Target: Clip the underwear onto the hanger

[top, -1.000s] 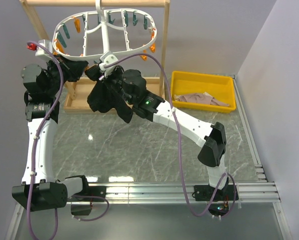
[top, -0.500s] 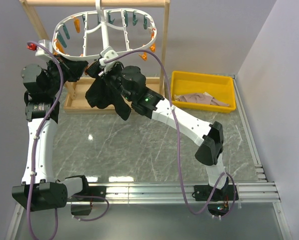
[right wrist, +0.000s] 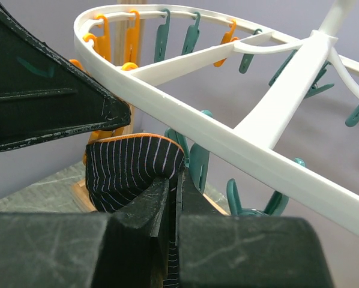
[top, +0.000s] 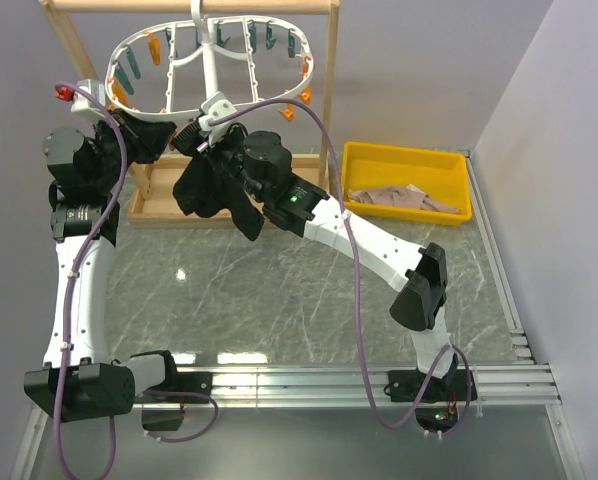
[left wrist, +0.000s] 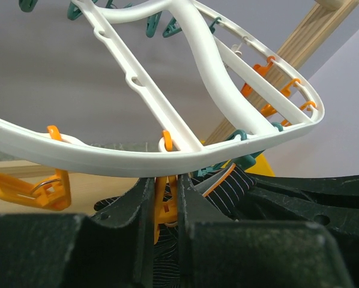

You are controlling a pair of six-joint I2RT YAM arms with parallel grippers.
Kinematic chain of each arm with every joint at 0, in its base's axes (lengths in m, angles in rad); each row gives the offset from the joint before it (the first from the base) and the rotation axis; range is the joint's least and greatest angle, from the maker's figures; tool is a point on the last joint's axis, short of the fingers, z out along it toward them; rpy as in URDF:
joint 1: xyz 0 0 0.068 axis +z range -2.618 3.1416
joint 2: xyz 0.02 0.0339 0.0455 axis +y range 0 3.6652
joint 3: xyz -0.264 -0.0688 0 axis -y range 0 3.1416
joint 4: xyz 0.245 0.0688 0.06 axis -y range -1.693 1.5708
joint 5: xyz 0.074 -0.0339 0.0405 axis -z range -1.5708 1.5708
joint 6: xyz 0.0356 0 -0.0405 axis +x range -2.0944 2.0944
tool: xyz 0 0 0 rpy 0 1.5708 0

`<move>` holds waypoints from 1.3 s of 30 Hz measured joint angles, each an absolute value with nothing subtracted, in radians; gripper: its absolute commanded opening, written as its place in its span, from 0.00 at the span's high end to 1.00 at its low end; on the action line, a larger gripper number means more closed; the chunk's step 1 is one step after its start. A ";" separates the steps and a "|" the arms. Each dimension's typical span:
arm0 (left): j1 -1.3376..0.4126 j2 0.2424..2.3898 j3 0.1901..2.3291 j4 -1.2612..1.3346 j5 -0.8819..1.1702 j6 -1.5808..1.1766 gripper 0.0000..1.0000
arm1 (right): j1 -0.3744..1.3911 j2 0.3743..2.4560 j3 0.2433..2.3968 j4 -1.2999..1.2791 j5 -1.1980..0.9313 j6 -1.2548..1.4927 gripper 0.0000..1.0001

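The white oval hanger (top: pixel 211 60) hangs from the wooden frame, with orange and teal pegs round its rim. The black underwear (top: pixel 211 190) hangs bunched under its front rim. My right gripper (right wrist: pixel 174 180) is shut on the underwear's striped waistband (right wrist: pixel 131 162), holding it up just below the rim (right wrist: pixel 185 108) beside teal pegs (right wrist: pixel 197 162). My left gripper (left wrist: pixel 166 198) is shut on an orange peg (left wrist: pixel 165 201) under the hanger's front rim (left wrist: pixel 107 162); the striped waistband (left wrist: pixel 227 189) shows just to its right.
The wooden frame (top: pixel 327 90) has a flat base (top: pixel 164 195) on the marble table behind the underwear. A yellow tray (top: pixel 407 160) at the right holds a pinkish-beige cloth (top: pixel 399 198). Another orange peg (left wrist: pixel 32 186) hangs left of my left gripper.
My right gripper still holds the underwear in about the same place under the hanger's front rim. The left arm has stayed in place.
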State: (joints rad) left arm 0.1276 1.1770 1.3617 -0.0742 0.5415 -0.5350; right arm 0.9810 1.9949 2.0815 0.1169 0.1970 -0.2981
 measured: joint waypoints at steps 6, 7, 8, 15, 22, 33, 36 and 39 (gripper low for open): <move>0.128 1.177 1.362 -0.081 0.542 -0.535 0.78 | 0.981 1.995 2.082 0.116 0.195 -0.295 1.00; 0.128 1.177 1.362 -0.083 0.542 -0.535 0.77 | 0.981 1.995 2.082 0.115 0.194 -0.295 1.00; 0.128 1.177 1.362 -0.085 0.542 -0.535 0.77 | 0.981 1.995 2.081 0.115 0.194 -0.295 1.00; 0.128 1.182 1.362 -0.093 0.542 -0.535 0.73 | 0.981 1.995 2.082 0.109 0.190 -0.295 1.00; 0.128 1.182 1.362 -0.097 0.542 -0.535 0.69 | 0.981 1.995 2.082 0.107 0.189 -0.295 1.00; 0.130 1.182 1.364 -0.116 0.541 -0.535 0.60 | 0.981 1.997 2.082 0.100 0.189 -0.295 1.00; 0.133 1.182 1.364 -0.122 0.542 -0.535 0.57 | 0.981 1.998 2.082 0.100 0.190 -0.295 1.00; 0.136 1.182 1.364 -0.130 0.542 -0.535 0.54 | 0.981 1.998 2.082 0.101 0.191 -0.296 1.00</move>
